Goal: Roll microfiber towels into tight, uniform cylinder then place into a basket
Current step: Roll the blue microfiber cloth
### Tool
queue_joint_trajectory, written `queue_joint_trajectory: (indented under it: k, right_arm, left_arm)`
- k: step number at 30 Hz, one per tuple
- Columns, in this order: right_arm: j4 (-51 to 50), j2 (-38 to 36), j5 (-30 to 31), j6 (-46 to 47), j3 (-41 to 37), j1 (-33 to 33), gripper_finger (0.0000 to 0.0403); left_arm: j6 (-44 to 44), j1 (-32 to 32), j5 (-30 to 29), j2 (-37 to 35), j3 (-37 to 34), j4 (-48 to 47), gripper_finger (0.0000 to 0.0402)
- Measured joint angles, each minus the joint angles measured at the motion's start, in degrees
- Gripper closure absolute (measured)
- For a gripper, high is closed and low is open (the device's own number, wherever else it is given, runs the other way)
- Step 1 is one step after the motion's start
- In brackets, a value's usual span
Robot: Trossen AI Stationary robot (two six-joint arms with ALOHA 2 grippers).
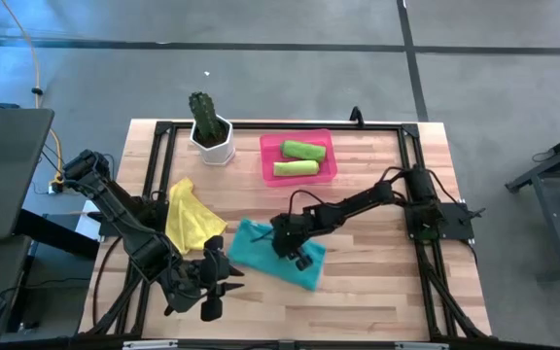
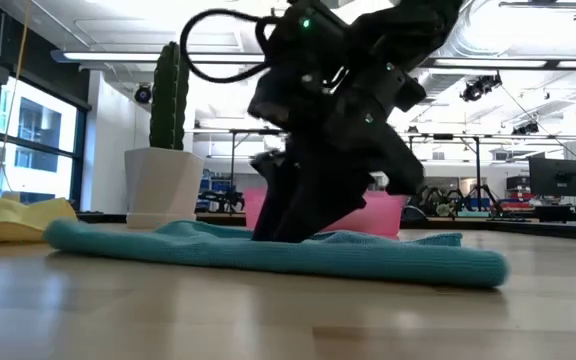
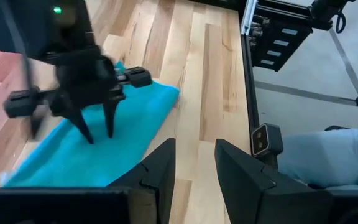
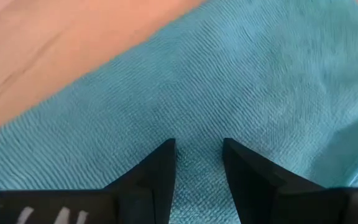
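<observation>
A teal towel (image 1: 272, 255) lies flat on the table near its front middle. My right gripper (image 4: 199, 146) stands over the towel's middle, pointing down, its fingers a little apart; it also shows in the low view (image 2: 286, 232). My left gripper (image 3: 194, 158) is open and empty near the table's front edge, just left of the teal towel. A yellow towel (image 1: 191, 220) lies crumpled on the table at the left. Two rolled lime green towels (image 1: 299, 158) lie in the pink basket (image 1: 268, 165) at the back. My right gripper comes from above, pointing down, and sets both fingertips (image 3: 107, 127) on the teal towel's top face (image 4: 197, 112), about its middle. The fingers are apart with cloth showing flat between them, not pinched. The towel lies on the table.
A white pot with a green cactus (image 1: 210, 131) stands at the back left beside the basket. Black frame rails (image 1: 411, 175) run along the table's sides. A person's leg (image 3: 328, 158) shows beyond the table's front edge. Bare wood (image 1: 387, 272) lies right of the teal towel.
</observation>
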Motion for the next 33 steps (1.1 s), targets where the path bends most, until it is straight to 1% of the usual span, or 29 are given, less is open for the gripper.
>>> queue_joint_trajectory:
  k: [9, 14, 16, 20, 23, 25, 29, 33]
  right_arm:
    - [-7.3, -0.3, 0.2, 24.4, 0.3, -2.2, 0.0274]
    - [-9.8, -0.4, 0.4, 40.1, 0.2, -2.6, 0.0274]
    - [-10.1, -0.7, -0.1, 43.2, 0.2, -2.7, 0.0274]
    - [-11.0, -3.2, 0.8, 43.6, -0.2, -3.3, 0.0274]
    - [-12.3, -6.2, 4.8, 39.9, -0.6, -3.6, 0.0274]
    - [-12.4, -9.1, 7.9, 33.3, -0.5, -3.7, 0.0274]
    - [-12.9, -11.0, 9.4, 13.0, -0.4, -2.9, 0.0274]
    - [-12.1, -10.6, 7.7, -8.1, -0.4, -1.7, 0.0274]
  left_arm:
    - [0.6, 0.0, 0.0, 0.0, 0.0, 0.0, 0.0300]
    - [1.1, 0.1, -0.2, 0.0, 0.0, 0.0, 0.0300]
    - [1.1, 0.1, -0.2, 0.0, 0.0, 0.0, 0.0300]
    - [1.1, 0.1, -0.2, 0.0, 0.0, -0.1, 0.0300]
    - [1.1, 0.1, -0.2, 0.0, 0.0, -0.1, 0.0300]
    - [1.1, 0.1, -0.2, 0.0, 0.0, -0.1, 0.0300]
    - [1.1, 0.1, -0.2, 0.0, 0.0, -0.1, 0.0300]
    - [1.0, 0.1, -0.2, 0.0, 0.0, 0.0, 0.0300]
